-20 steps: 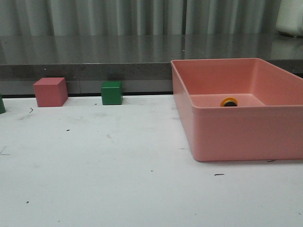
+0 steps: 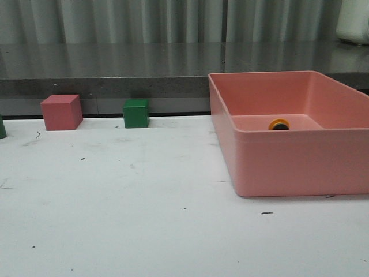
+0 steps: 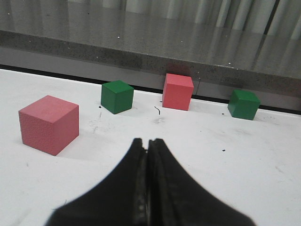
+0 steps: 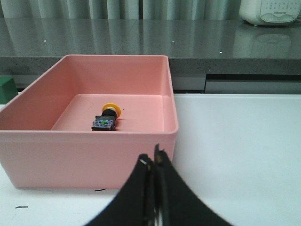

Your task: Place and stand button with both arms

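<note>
Lying on its side inside the pink bin (image 4: 28, 141), the button (image 4: 106, 117) has not been picked up, so the whole task remains: lifting it out, handing or bracing it between the arms, and standing it upright on the table (image 2: 132, 213).

Going left to right, the left gripper (image 3: 148, 147) is clenched on nothing, facing cubes at its 12 o'clock, the button nowhere in its view. The right gripper (image 4: 153, 162) is likewise pressed closed and empty; the button sits at about its 11 o'clock, well apart, beyond the bin's near wall.
</note>
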Controlling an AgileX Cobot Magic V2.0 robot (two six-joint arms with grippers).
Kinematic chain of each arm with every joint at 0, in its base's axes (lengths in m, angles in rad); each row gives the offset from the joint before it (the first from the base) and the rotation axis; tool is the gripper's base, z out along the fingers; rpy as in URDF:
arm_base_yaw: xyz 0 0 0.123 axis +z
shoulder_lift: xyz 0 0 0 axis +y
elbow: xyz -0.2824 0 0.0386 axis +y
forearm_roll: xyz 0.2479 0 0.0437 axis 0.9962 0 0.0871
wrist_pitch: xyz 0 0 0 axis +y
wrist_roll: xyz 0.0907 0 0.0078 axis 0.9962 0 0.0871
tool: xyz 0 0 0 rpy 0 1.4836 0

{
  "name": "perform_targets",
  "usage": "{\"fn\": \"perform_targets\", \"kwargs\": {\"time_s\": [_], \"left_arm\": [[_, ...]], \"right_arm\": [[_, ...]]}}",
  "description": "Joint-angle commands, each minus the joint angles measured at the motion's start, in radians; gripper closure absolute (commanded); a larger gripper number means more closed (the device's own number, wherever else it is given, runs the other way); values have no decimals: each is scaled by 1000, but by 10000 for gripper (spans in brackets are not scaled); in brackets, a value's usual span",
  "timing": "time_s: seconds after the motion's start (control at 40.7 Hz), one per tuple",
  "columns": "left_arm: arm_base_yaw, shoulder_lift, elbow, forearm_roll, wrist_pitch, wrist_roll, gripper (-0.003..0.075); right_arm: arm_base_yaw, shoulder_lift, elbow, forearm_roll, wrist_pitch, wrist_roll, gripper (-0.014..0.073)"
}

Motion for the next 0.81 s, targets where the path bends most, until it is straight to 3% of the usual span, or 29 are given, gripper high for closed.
{"fn": "perform_targets", "kwargs": {"time_s": [0.0,0.565,0.664,0.787], "left_arm": [[2,-25,13,-10,-86,-7,740],[2,-25,13,-10,-99,-7,740],[2,-25,13,-10,-150,-7,740],[2,-25,13,-10,-312,-7,740]], "right_arm": [[-7,-20,-3,-12,-74,-8,662],[-7,-20,-3,-12,-89,-8,662],[-7,-20,-3,-12,-96,-8,662],[-7,-20,-3,-12,-145,-8,662]]}}
